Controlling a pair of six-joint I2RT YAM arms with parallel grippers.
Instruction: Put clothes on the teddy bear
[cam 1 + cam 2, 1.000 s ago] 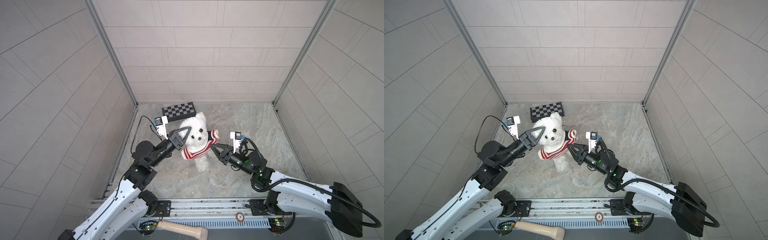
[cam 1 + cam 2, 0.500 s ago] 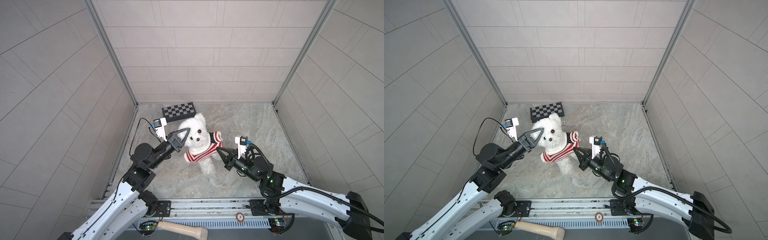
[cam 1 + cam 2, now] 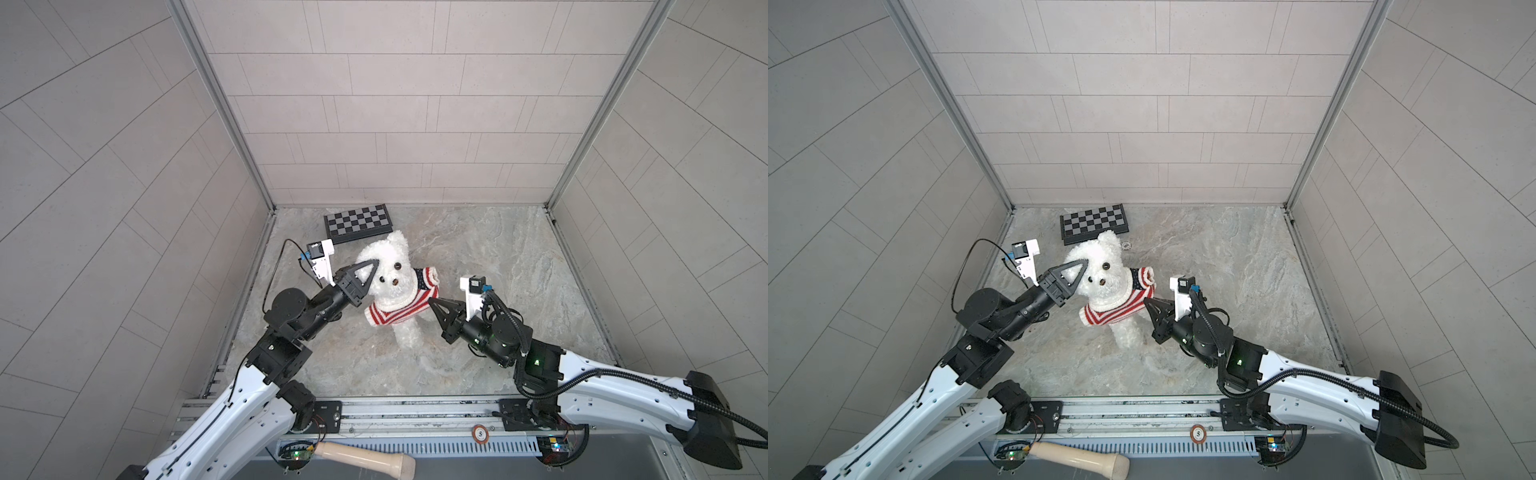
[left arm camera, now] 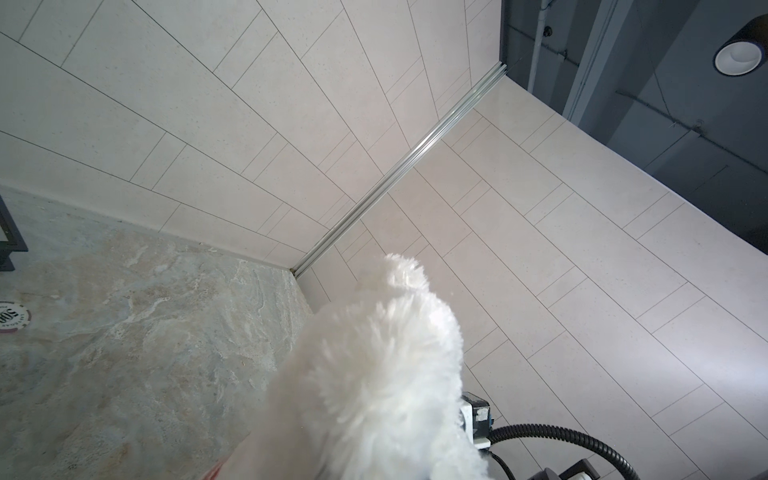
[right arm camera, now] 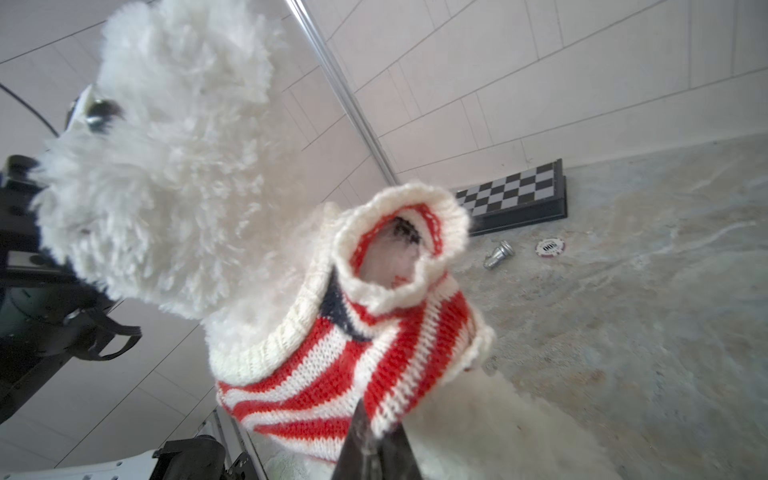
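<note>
Now, the teddy bear (image 3: 392,282) stands upright on the marbled worktop (image 3: 498,257), left of centre and just in front of the chessboard (image 3: 358,222), one fluffy leg reaching down to the surface. Up top, the left fingers (image 3: 374,264) are pinched tight on the fur at the side of its head, by the ear. Round its chest sits the red-and-white striped sweater (image 3: 399,311), a sleeve opening gaping with white fur inside. Over on the other side, the right fingers (image 3: 437,306) are drawn narrow, tips right at the sweater's lower hem. Whether they have knit caught between them, I cannot tell. Behind, a poker chip (image 5: 550,247) and a small silver piece (image 5: 498,254) lie near the board.
</note>
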